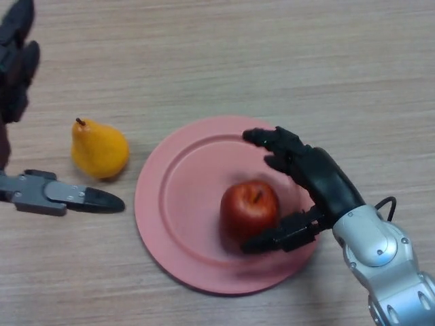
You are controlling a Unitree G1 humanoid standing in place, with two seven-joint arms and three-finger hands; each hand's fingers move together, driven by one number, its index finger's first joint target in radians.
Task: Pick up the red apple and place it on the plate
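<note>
The apple (249, 208) sits on the pink plate (178, 204), right of its middle, stem up. The right hand (319, 183) reaches over the plate's right rim, fingers spread loosely around the apple, thumb low beside it. A yellow pear (99, 149) stands just left of the plate. The left hand (41, 192) shows at the left edge, fingers straight, beside the pear. Bare table (272, 61) lies beyond.

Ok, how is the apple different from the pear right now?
The red apple sits on the pink plate; the yellow pear sits on the bare wooden table, left of the plate. The apple is round, the pear tapers to its stem. The right hand cups around the apple; nothing touches the pear. Both stand stem up.
</note>
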